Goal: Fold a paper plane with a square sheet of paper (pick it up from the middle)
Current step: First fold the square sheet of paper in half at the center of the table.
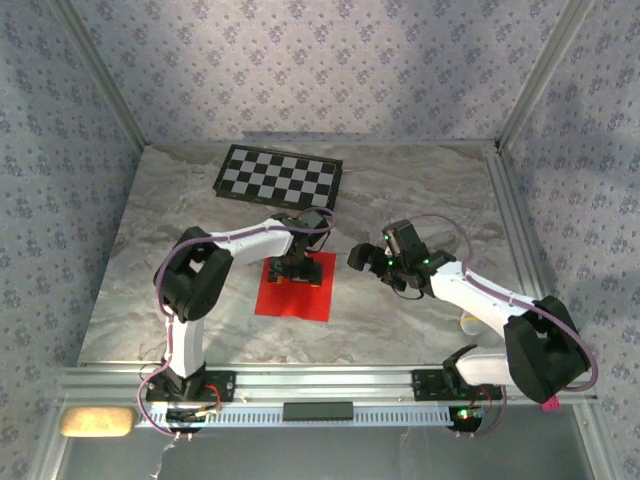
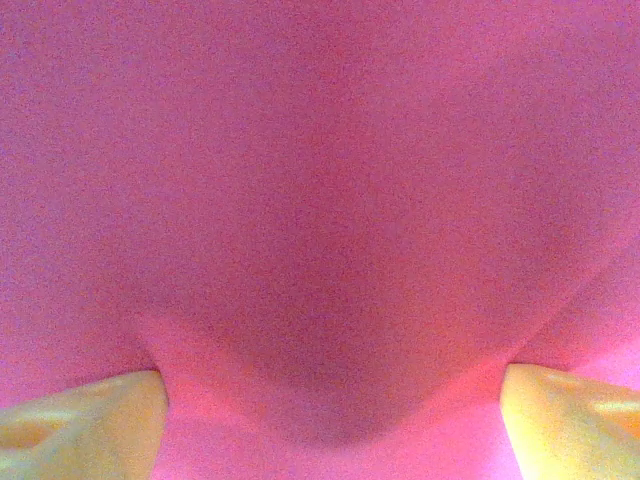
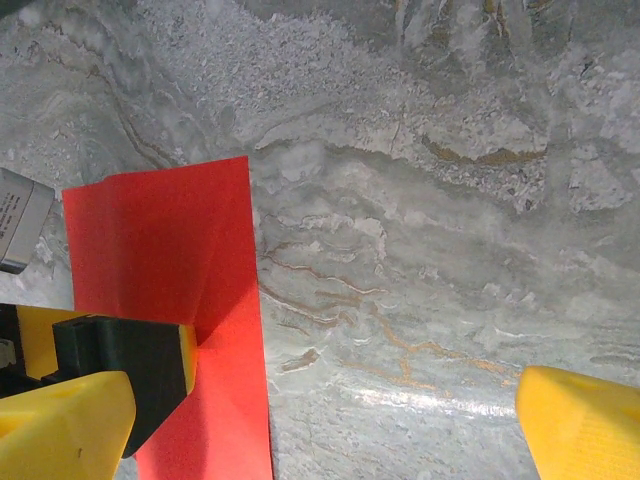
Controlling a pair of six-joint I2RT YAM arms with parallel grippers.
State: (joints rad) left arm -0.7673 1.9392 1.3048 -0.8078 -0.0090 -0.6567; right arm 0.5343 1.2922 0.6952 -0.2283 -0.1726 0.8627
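While the right gripper (image 3: 320,400) hangs spread, the left gripper (image 2: 335,395), fingers spread, should pinch the red sheet (image 1: 305,298) centrally and gently.

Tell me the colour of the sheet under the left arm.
The sheet is plain bright red, best seen in the top external view.

Even bright light, soft shadows, paper (image 2: 320,200) v. blurred close-up

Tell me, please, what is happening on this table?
The left gripper is down on the middle of the square sheet of paper, which lies on the table, with its jaws open wide across the red surface. The right gripper hovers open just beside the sheet's right edge. No plane shape yet.
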